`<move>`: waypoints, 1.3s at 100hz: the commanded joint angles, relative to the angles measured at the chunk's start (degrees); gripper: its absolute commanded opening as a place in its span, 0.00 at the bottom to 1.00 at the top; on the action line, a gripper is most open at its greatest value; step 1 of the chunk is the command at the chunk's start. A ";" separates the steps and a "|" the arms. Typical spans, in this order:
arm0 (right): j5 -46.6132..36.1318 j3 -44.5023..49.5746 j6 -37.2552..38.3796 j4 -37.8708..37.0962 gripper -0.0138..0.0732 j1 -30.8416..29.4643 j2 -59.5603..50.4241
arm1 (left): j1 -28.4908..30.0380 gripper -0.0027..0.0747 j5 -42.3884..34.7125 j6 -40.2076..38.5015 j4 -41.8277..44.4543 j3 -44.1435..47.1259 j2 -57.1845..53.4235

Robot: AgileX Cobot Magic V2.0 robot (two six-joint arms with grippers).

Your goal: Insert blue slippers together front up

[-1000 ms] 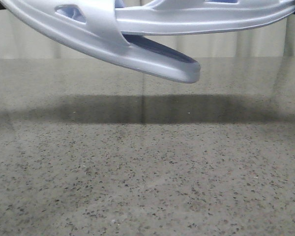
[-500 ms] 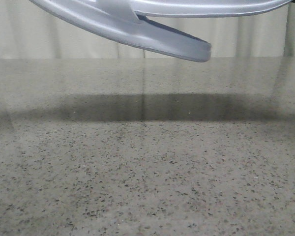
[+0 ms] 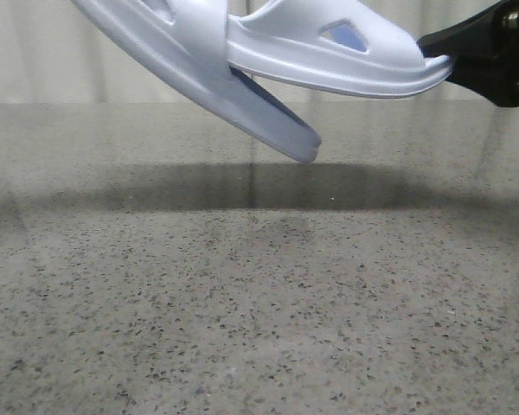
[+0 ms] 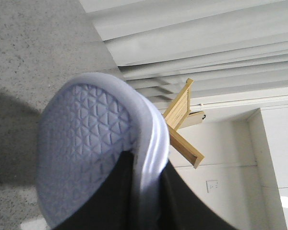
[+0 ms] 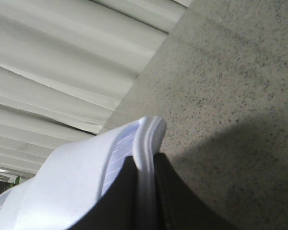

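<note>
Both pale lavender-blue moulded foam slide slippers are up in the air over the speckled grey stone-look tabletop [image 3: 259, 328], nowhere near touching it. In the front view the left-hand slipper [image 3: 199, 78] slopes down steeply toward the middle, its lowest tip hanging over the dark band of shadow on the table. The right-hand slipper [image 3: 329, 52] lies much flatter, and its left end is tucked in under the wide strap of the first one, so the two overlap there; a triangular side cut-out shows on its wall. The black right gripper [image 3: 454, 62] comes in from the right edge and is clamped on the far end of that flatter slipper. The right wrist view backs this up: dark fingers [image 5: 175, 196] sit on both sides of the slipper's thin pale rim [image 5: 146, 158], with the ribbed footbed visible just beside it. The left gripper [image 4: 149, 201] isn't visible in the front view, but its own wrist camera shows black fingers [image 4: 105, 201] pinching the edge of a slipper, the triangle-patterned sole [image 4: 86, 143] facing the camera. Pale pleated curtains [image 5: 62, 62] hang behind the table, and a wooden frame piece [image 4: 182, 124] shows in the left wrist view.
</note>
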 commanded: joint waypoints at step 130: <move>-12.38 -2.43 -13.72 -14.23 0.50 -7.76 -8.36 | -2.66 0.06 10.12 -0.23 -1.03 -1.49 -0.86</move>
